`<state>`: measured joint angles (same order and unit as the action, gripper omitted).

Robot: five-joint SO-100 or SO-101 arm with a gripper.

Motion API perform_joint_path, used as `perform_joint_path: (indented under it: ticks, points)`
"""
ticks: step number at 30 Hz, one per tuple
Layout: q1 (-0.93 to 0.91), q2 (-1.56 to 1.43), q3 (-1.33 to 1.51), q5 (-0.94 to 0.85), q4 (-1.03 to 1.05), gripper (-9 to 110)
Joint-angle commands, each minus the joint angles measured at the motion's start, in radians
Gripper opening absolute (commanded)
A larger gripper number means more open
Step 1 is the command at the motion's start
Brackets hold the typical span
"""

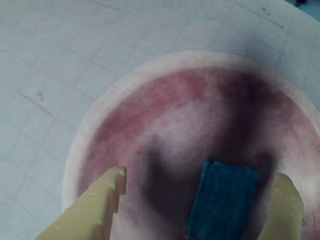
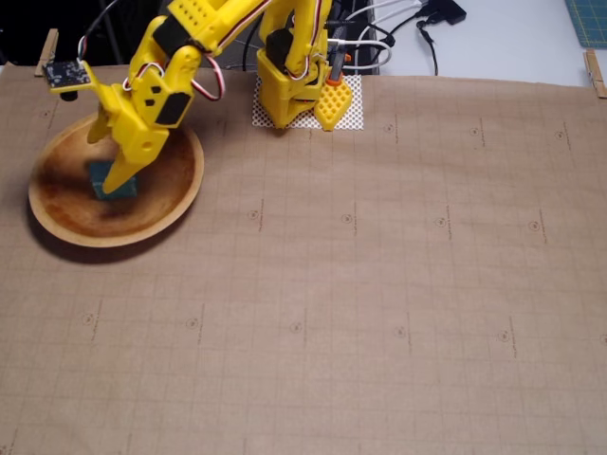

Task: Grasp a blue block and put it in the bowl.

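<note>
Wrist view
Bowl: a wide, shallow round wooden bowl (image 1: 125,90) with a pale rim and a reddish-brown inside is seen from close above; the picture is blurred.
Block: a small teal-blue rectangular block with a rough surface (image 1: 223,199) is lying on the bottom of the bowl, in the lower part of the view.
Gripper: the yellow plastic two-finger gripper (image 1: 200,187) is seen with its jaws spread wide apart; one finger (image 1: 97,205) is at the left of the block and the other at the right, and neither is seen touching it.
Surface: a pale gridded mat (image 1: 50,60) is seen around the bowl.

Fixed view
Bowl: the bowl (image 2: 57,213) is placed at the far left of the brown gridded paper mat (image 2: 379,284).
Block: the block (image 2: 109,185) is inside the bowl, near its middle, partly hidden by the gripper.
Gripper: the gripper (image 2: 119,161) is pointed down into the bowl, just over the block; its opening cannot be told from here.
Arm base: the yellow base (image 2: 294,85) is fixed to the right of the bowl, at the far edge of the mat, on a white patterned pad (image 2: 353,114).
</note>
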<state>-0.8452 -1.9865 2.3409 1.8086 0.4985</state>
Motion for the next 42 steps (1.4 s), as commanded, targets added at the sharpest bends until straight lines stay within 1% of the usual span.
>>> perform_joint_path:
  ticks: [1,9,14,19,28,35,38,42]
  points:
    - [0.048,-0.107,-0.048,0.006,-0.002,35]
    - [0.183,-0.212,-0.054,0.008,0.0,35]
    - [0.299,-0.285,-0.054,0.009,0.0,35]
    - [0.448,-0.334,-0.046,0.009,0.0,35]
    - [0.764,-0.328,-0.038,0.0,0.0,35]
    - [0.907,-0.328,-0.038,-0.005,0.0,34]
    - [0.948,-0.331,-0.037,-0.008,0.0,30]
    - [0.976,-0.367,-0.006,-0.008,0.041,18]
